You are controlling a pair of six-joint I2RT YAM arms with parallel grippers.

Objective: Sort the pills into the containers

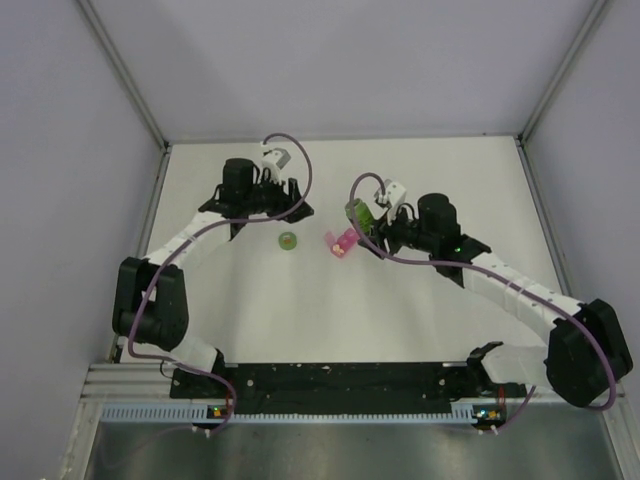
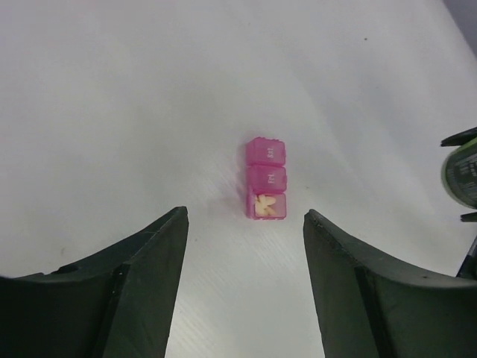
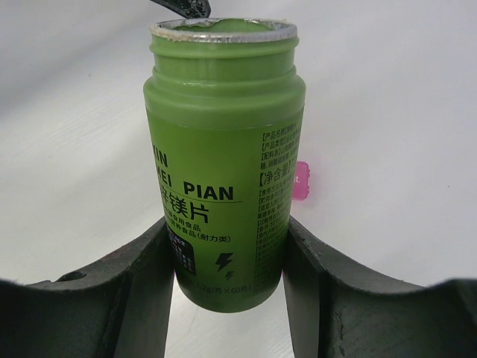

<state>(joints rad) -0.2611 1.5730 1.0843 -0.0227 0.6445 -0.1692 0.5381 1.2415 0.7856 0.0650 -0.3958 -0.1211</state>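
Observation:
The containers, a pink pill box [image 2: 265, 177] of three joined compartments, lie on the white table ahead of my left gripper [image 2: 246, 216]. The nearest compartment stands uncovered with pale pills [image 2: 267, 205] inside; the other two have their lids down. That gripper is open, with nothing between its fingers. From above, the pill box [image 1: 342, 243] sits between the two arms, to the right of my left gripper [image 1: 298, 208]. My right gripper [image 3: 227, 231] is shut on an uncapped green bottle [image 3: 223, 179], held just above and to the right of the box [image 3: 300, 180]. The bottle [image 1: 360, 213] tilts towards the box.
A small round green cap [image 1: 288, 240] lies on the table left of the pill box, just below my left gripper. Grey walls stand along the table's far and side edges. The bottle [image 2: 462, 175] shows at the right edge of the left wrist view.

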